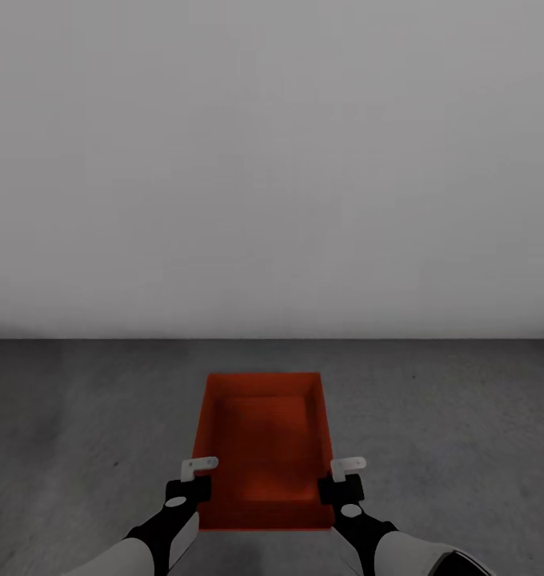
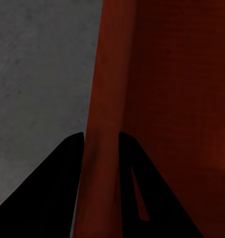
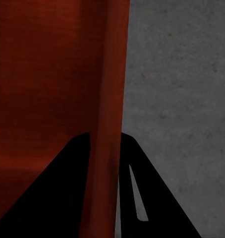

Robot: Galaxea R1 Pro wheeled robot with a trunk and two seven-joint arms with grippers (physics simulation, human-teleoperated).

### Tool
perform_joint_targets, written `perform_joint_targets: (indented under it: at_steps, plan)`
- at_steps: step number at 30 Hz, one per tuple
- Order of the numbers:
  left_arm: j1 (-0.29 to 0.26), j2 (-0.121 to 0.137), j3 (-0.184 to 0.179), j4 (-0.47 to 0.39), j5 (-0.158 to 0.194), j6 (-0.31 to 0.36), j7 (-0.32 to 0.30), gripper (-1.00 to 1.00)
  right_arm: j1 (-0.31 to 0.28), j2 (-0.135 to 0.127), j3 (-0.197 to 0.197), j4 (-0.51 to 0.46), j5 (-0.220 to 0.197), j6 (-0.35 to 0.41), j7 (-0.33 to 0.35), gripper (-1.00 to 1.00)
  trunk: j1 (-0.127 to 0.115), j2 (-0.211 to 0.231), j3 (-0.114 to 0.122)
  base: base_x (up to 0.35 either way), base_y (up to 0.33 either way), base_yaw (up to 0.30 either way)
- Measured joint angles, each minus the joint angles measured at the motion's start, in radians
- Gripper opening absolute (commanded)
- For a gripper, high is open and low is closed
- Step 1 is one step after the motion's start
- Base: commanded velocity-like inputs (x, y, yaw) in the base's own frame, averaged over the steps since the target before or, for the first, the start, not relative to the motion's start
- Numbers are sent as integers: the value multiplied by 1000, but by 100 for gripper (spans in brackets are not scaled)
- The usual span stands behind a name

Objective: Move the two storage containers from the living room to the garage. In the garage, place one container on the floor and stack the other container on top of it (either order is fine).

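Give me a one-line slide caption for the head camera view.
Both grippers, left and right, clamp the side walls of an orange-red bin over a grey concrete floor.

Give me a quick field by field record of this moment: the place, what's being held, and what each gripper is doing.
place: grey concrete floor meeting a plain pale wall
held thing: one orange-red storage container, open top, no lid
left gripper: shut on the container's left wall
right gripper: shut on its right wall
wrist views: each thin wall sits between the two fingers
resting or lifted: cannot tell
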Motion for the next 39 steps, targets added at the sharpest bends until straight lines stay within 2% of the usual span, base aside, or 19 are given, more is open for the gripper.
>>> perform_joint_targets:
  at_steps: [39]
  plan:
    - [0, 0, 0, 1, 0, 0, 0, -100, 0, 0, 0, 0, 1, 0, 0, -100, 150, -273, -122, 0, 0, 0]
